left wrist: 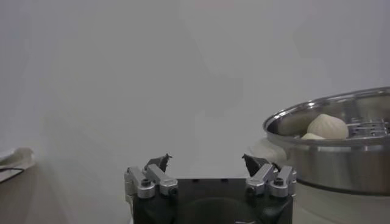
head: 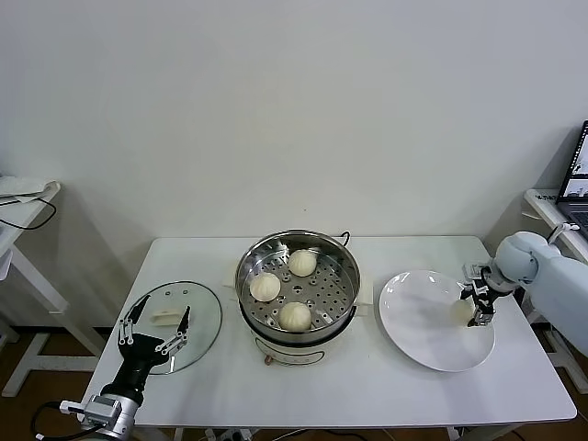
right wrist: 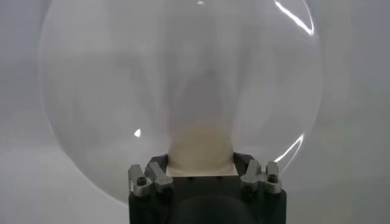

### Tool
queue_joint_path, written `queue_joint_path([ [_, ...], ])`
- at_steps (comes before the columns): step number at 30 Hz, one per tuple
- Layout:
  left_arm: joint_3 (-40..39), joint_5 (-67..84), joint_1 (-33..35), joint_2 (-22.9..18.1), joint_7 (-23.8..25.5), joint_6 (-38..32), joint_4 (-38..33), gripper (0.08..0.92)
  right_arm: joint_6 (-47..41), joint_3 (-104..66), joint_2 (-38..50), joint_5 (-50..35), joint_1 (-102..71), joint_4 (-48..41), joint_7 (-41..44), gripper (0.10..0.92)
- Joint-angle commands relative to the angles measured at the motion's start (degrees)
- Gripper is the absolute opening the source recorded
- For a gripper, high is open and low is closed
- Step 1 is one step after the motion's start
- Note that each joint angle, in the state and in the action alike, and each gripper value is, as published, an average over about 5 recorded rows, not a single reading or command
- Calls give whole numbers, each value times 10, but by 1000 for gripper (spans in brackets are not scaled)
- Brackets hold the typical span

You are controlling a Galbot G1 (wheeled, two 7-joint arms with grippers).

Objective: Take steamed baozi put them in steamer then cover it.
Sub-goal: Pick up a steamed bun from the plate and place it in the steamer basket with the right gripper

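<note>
Right wrist view shows the last baozi (right wrist: pixel 200 149) wedged between the right gripper's (right wrist: pixel 201 175) fingers, which have closed against its sides while it sits on the white plate (right wrist: pixel 91 91). The grip looks set low on the bun, probably so the soft dough will not slip when lifted. Just left of the plate stands the steamer (head: pixel 342 276), with three baozi (head: pixel 265 287) spaced on its perforated tray, leaving room for a fourth. Beyond the steamer, on the plate's far side, the glass lid (head: pixel 204 317) lies flat on the table (head: pixel 367 386). The left gripper (head: pixel 152 331) hovers over the lid with fingers spread wide, seemingly waiting to cover the pot.
</note>
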State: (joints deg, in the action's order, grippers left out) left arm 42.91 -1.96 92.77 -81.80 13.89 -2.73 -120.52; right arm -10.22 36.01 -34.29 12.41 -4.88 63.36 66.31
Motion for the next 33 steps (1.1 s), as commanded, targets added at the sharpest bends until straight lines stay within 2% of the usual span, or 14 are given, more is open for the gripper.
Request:
queue_joint_path([
  [1,0,-1,0,0,-1,0,-5,823,-52,146,65,-126,151,100,7,704],
  [9,0,0,-1,1,0,0,-7,823,-128,370,95,-276,402,219,18,704],
  [19,11,8,-5,5,5,-2,-1,823,-196,541,10,-426,608,296,4,704],
  [25,17,15,-9,8,7,-2,0,823,-218,567,-61,-484,640,314,-15,704],
  [33,21,19,-17,10,9,-1,9,823,-231,536,-176,-513,604,282,-33,704],
])
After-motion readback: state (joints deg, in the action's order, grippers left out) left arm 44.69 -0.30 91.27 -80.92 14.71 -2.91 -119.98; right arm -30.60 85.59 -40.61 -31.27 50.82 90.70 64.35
